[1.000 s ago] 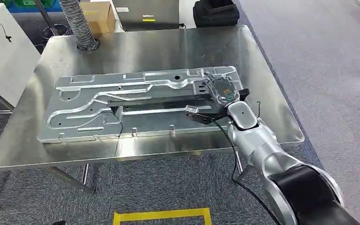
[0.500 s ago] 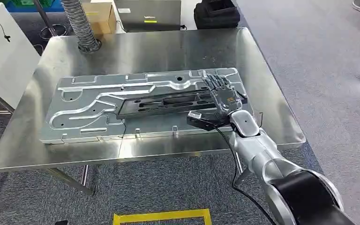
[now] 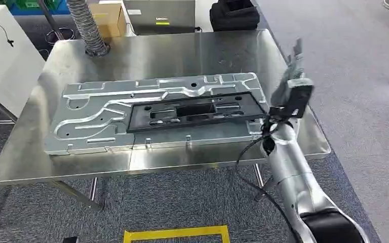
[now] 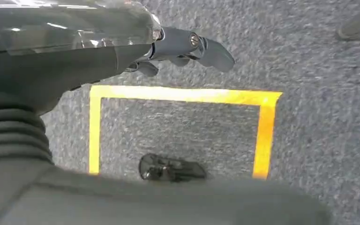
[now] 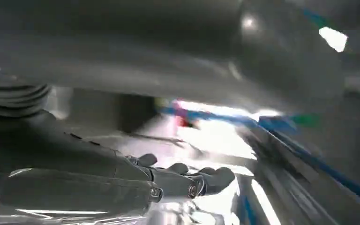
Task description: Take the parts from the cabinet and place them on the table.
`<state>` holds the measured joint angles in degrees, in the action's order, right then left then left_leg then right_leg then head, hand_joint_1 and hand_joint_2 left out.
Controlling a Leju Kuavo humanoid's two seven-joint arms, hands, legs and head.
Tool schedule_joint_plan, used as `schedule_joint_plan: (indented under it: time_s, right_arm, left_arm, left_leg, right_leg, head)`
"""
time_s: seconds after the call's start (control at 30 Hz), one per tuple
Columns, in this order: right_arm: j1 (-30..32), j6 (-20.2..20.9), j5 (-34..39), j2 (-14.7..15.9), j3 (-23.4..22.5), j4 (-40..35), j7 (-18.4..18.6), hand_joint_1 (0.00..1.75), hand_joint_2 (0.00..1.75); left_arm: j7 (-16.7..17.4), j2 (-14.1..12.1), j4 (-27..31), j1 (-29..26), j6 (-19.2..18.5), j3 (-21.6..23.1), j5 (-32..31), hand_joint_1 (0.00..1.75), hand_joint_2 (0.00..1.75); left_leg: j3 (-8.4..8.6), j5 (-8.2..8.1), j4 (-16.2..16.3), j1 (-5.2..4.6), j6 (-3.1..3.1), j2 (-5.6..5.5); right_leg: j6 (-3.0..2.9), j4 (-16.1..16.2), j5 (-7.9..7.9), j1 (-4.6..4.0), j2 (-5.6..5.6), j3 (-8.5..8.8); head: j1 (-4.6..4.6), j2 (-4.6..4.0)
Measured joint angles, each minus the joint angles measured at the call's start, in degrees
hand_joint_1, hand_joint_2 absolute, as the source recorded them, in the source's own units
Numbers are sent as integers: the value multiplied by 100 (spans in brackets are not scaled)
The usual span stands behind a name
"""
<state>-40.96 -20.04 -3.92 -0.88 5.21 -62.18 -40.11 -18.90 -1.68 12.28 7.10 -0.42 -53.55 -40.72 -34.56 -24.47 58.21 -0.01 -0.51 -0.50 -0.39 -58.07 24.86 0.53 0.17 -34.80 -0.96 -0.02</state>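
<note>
Blurred right hand (image 5: 168,180), fingers (image 5: 215,178) extended and empty, against streaked bright background.

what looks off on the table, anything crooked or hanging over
Nothing stands out. The silver panel lies flat on the table, slightly angled to its edges but fully on it. The black part rests on the panel, inside its outline. The right hand is raised clear beside the table's edge, holding nothing.

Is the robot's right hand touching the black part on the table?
Apart. In the head view the right hand is raised off to the side, bare table showing between it and the black part.
</note>
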Motion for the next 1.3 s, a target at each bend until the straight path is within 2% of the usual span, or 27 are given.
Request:
schedule_joint_plan:
  time_s: [0.07,0.13,0.17,0.2,0.23,0.27,0.33,0.37,0.4,0.53,0.57,0.67,0.7,0.73,0.77,0.83,0.87,0.9,1.0,1.03,1.07,1.1,1.17,1.2,1.23,1.27,1.3]
  right_arm:
    - [261,-94,-319,99,-119,-1152,-28,0,0]
    - [499,-359,-710,156,-189,-1985,-20,0,0]
    - [661,-466,-878,193,-237,-2391,-22,0,0]
    - [781,-520,-995,215,-287,-2742,-24,0,0]
    - [867,-544,-1042,230,-320,-2978,-22,0,0]
    - [931,-558,-1068,247,-352,-3212,-17,0,0]
    - [1006,-571,-1102,273,-403,-3538,-17,0,0]
    - [1028,-635,-1185,282,-414,-3669,-17,0,0]
    - [1057,-792,-1340,315,-429,-3778,-15,0,0]
    - [1743,-1569,-2279,499,-637,-4195,-4,0,0]
    - [2083,-1714,-2491,586,-854,-4326,-2,0,0]
    - [2942,-1928,-2865,639,-1308,-4391,4,0,0]
    - [3299,-1950,-2906,639,-1450,-4402,4,0,0]
    - [3621,-1961,-2891,634,-1590,-4413,4,0,0]
    - [3890,-1972,-2854,625,-1748,-4422,4,0,0]
    - [4291,-1989,-2847,588,-1994,-4422,15,0,0]
    - [4458,-1994,-2871,558,-2099,-4424,15,0,0]
    - [4592,-1994,-2913,518,-2167,-4428,18,0,0]
    - [4936,-1996,-3004,367,-2368,-4411,101,0,0]
    - [4986,-1969,-3053,300,-2442,-4312,79,0,0]
    - [4989,-1908,-3171,177,-2576,-4038,57,0,0]
    - [5016,-1871,-3263,79,-2714,-3787,48,0,0]
    - [5153,-1906,-3297,-91,-2931,-3428,48,0,0]
    - [5192,-1924,-3295,-116,-2958,-3324,44,0,0]
    - [5208,-1941,-3293,-148,-2986,-3187,42,0,0]
    - [5221,-1950,-3293,-179,-3019,-3093,37,0,0]
    - [5236,-1956,-3293,-205,-3048,-3014,33,0,0]
  left_arm:
    - [-42,2,0,-72,-2,-59,52,0,0]
    - [-83,-2,0,-117,-2,-122,140,0,0]
    - [-118,2,0,-140,-15,-160,173,0,0]
    - [-151,7,0,-188,-35,-203,194,0,0]
    - [-160,7,0,-237,-50,-227,210,0,0]
    - [-171,7,0,-262,-61,-247,219,0,0]
    - [-193,2,0,-259,-77,-269,223,0,0]
    - [-199,4,0,-248,-76,-280,227,0,0]
    - [-210,4,0,-238,-79,-299,240,0,0]
    - [-289,34,0,-262,-120,-420,394,0,0]
    - [-346,61,0,-270,-171,-477,426,0,0]
    - [-431,88,0,-288,-208,-568,457,0,0]
    - [-437,94,0,-289,-208,-599,444,0,0]
    - [-437,107,0,-298,-208,-636,437,0,0]
    - [-437,118,-2,-312,-212,-662,415,0,0]
    - [-431,138,-2,-316,-238,-699,378,0,0]
    - [-431,147,-2,-310,-253,-721,361,0,0]
    - [-431,149,-2,-305,-262,-745,336,0,0]
    - [-429,157,-2,-311,-286,-778,319,0,0]
    - [-442,166,-2,-326,-293,-778,310,0,0]
    - [-466,173,-2,-339,-304,-780,277,0,0]
    - [-486,186,-2,-345,-306,-782,271,0,0]
    - [-516,195,-2,-345,-304,-787,267,0,0]
    - [-516,195,-2,-355,-306,-789,267,0,0]
    - [-516,199,-2,-366,-304,-791,267,0,0]
    - [-516,203,-2,-369,-306,-791,267,0,0]
    - [-516,208,-2,-364,-306,-791,267,0,0]
  left_leg:
    - [-104,-251,298,31,-59,21]
    - [-486,-731,1202,59,-120,20]
    - [-680,-894,1624,66,-141,21]
    - [-777,-911,1829,78,-151,24]
    - [-717,-788,1712,86,-155,24]
    - [-523,-557,1324,94,-154,24]
    - [50,-75,231,104,-133,27]
    - [167,-186,18,87,-90,26]
    - [166,-140,-7,61,-21,13]
    - [196,-94,-69,96,109,-14]
    - [219,-68,-107,109,154,-12]
    - [184,-38,-102,99,191,-2]
    - [161,-33,-95,96,197,-3]
    - [144,-32,-88,94,197,-7]
    - [129,-31,-74,93,194,-7]
    - [111,-33,-43,93,186,-6]
    - [102,-33,-22,91,158,-4]
    - [87,-47,7,48,118,-3]
    - [92,10,-25,59,20,2]
    - [85,30,-25,44,-19,0]
    - [50,-121,79,74,-35,10]
    - [-47,-412,349,70,-53,13]
    - [-354,-1009,1229,71,-97,15]
    - [-452,-1199,1601,71,-107,15]
    - [-432,-1246,1745,71,-105,15]
    - [-242,-1168,1569,71,-89,16]
    - [89,-1008,1119,69,-62,15]
  right_leg:
    - [-64,45,-15,16,-17,43]
    - [-80,44,-3,9,-16,52]
    - [-85,42,3,5,-19,52]
    - [-85,41,5,2,-18,53]
    - [-81,40,8,3,-8,56]
    - [-71,36,14,4,8,63]
    - [-33,10,38,9,16,84]
    - [1,-3,50,-14,17,75]
    - [37,-12,46,-27,26,58]
    - [170,62,40,-42,1,135]
    - [201,-83,176,-15,5,103]
    - [251,-1364,892,-13,4,-508]
    - [257,-1714,1019,-10,4,-666]
    - [256,-1757,981,-8,4,-676]
    - [249,-1516,822,-8,3,-531]
    - [220,-533,393,-8,-2,29]
    - [191,-30,276,-7,-8,336]
    - [164,29,249,-46,-8,330]
    - [82,5,202,-52,11,291]
    - [16,52,151,-25,5,277]
    - [-33,80,95,-11,-17,261]
    - [-74,85,63,-13,-20,217]
    - [-89,81,-14,-32,-47,102]
    - [-92,74,-62,-38,-53,31]
    - [-91,69,-115,-45,-51,-45]
    - [-86,67,-169,-53,-47,-111]
    - [-78,67,-222,-60,-41,-170]
  head:
    - [0,0]
    - [0,0]
    - [0,0]
    - [0,0]
    - [0,0]
    - [0,0]
    - [0,0]
    - [0,0]
    - [0,0]
    - [0,0]
    - [0,0]
    - [0,0]
    - [0,0]
    - [0,0]
    - [0,0]
    - [0,0]
    - [0,0]
    - [0,0]
    - [0,0]
    - [0,0]
    - [0,0]
    - [0,0]
    - [0,0]
    - [0,0]
    - [0,0]
    - [0,0]
    - [0,0]
